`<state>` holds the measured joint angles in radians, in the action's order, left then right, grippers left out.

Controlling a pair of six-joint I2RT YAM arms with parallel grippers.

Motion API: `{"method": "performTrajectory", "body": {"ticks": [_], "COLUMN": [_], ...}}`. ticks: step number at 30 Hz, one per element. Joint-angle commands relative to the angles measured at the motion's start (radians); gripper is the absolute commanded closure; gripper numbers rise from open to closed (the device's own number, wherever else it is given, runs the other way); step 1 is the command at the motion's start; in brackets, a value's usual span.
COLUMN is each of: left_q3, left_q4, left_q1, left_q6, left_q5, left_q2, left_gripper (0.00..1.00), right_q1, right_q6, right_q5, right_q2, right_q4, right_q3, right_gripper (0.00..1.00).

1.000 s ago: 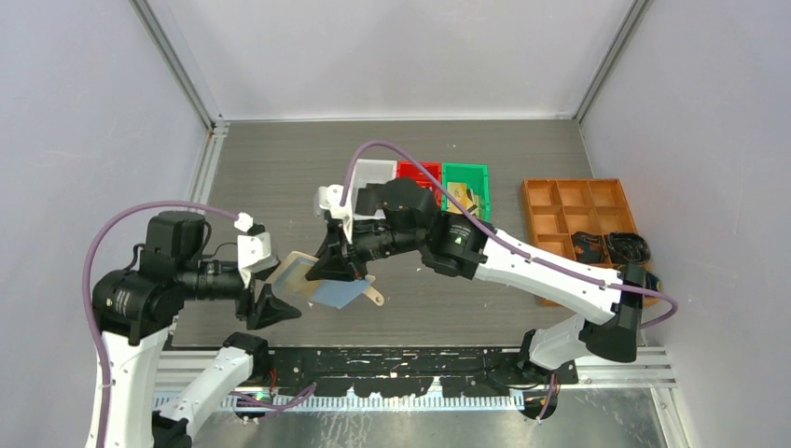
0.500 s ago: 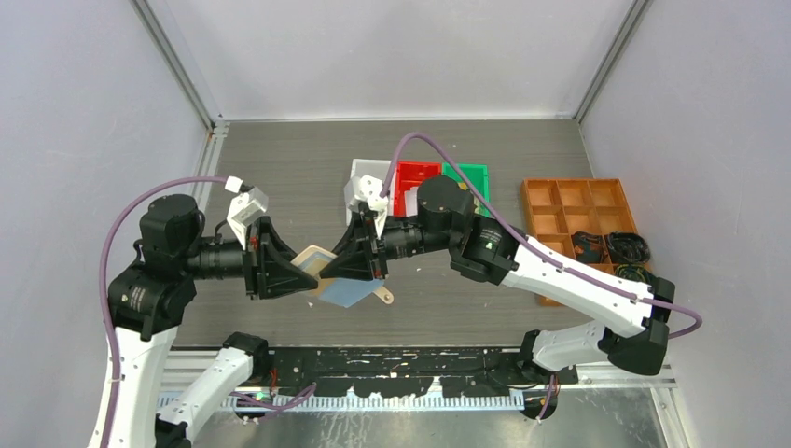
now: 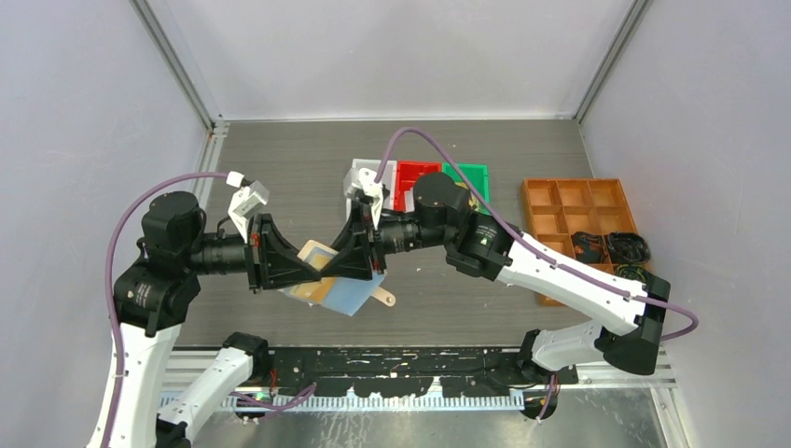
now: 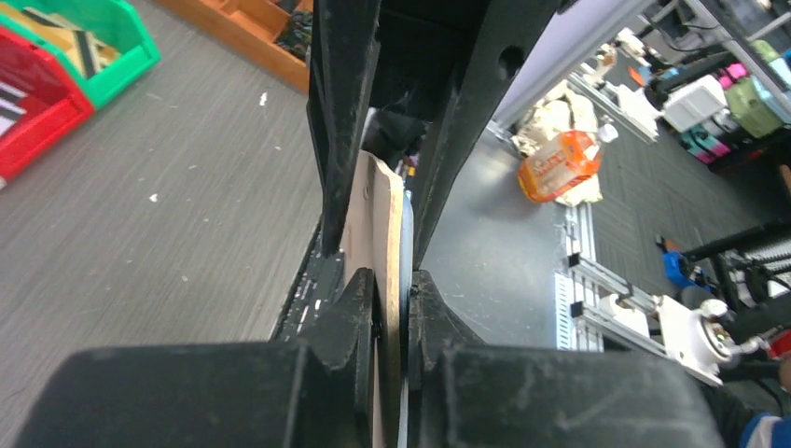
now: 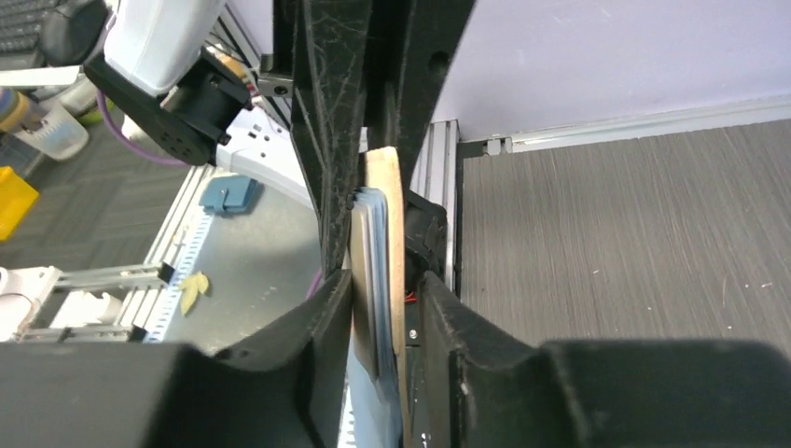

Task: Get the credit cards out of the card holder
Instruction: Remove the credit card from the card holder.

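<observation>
The card holder (image 3: 347, 297), tan with bluish clear sleeves and a snap tab, hangs above the table's near middle between both grippers. My left gripper (image 3: 300, 273) is shut on its left edge. In the left wrist view both pads press the tan panel (image 4: 388, 215) edge-on. My right gripper (image 3: 353, 265) straddles the holder's other side with its jaws open. There one finger (image 5: 322, 327) touches the sleeves (image 5: 371, 261), and a gap separates the tan flap from the other finger. Edge-on, I cannot tell credit cards from sleeves. A gold striped card (image 4: 70, 42) lies in the green bin.
White (image 3: 366, 172), red (image 3: 410, 174) and green (image 3: 471, 175) bins stand at the back middle, partly behind the right arm. An orange compartment tray (image 3: 569, 210) with black items sits at the right. Walls enclose the table on three sides.
My left gripper swung in from the left and shut on the holder's left edge. The right arm shifted only slightly right with the holder, and its jaws have now loosened.
</observation>
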<state>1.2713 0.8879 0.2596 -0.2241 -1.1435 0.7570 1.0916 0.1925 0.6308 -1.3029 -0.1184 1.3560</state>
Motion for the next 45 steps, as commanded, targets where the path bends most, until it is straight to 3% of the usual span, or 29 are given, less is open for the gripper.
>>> {"method": "performTrajectory", "body": {"ticks": [1, 3, 6, 12, 18, 24, 34, 40, 45], "left_q3": [0.011, 0.005, -0.003, 0.01, 0.012, 0.045, 0.016, -0.011, -0.027], "left_q4": [-0.023, -0.032, -0.048, -0.088, -0.15, -0.173, -0.331, -0.406, -0.408], "left_q1": [-0.003, -0.003, -0.003, -0.003, -0.004, -0.026, -0.177, -0.2, -0.2], "left_q6": [-0.003, -0.009, -0.032, -0.076, -0.225, -0.346, -0.55, -0.614, -0.618], "left_q5": [0.119, 0.155, 0.229, 0.404, 0.554, 0.43, 0.127, 0.102, 0.1], "left_q2": [-0.006, -0.006, 0.003, 0.036, 0.056, 0.114, 0.154, 0.127, 0.109], "left_gripper": [1.0, 1.0, 1.0, 1.0, 1.0, 1.0, 1.0, 1.0, 0.99], "right_q1": [-0.071, -0.107, -0.153, -0.168, -0.165, -0.164, -0.165, -0.169, -0.175], "right_q6": [0.178, 0.256, 0.351, 0.561, 0.852, 0.968, 0.983, 0.992, 1.088], "right_q5": [-0.014, -0.074, -0.181, -0.234, -0.223, -0.184, -0.161, -0.166, -0.163], "right_q2": [0.056, 0.093, 0.155, 0.237, 0.213, 0.082, 0.014, -0.009, -0.079], "right_q4": [0.269, 0.344, 0.383, 0.333, 0.626, 0.807, 0.858, 0.884, 1.038], "right_q3": [-0.028, -0.075, -0.127, -0.176, -0.365, -0.416, -0.427, -0.417, -0.407], "right_gripper": [0.52, 0.35, 0.26, 0.26, 0.35, 0.38, 0.41, 0.43, 0.47]}}
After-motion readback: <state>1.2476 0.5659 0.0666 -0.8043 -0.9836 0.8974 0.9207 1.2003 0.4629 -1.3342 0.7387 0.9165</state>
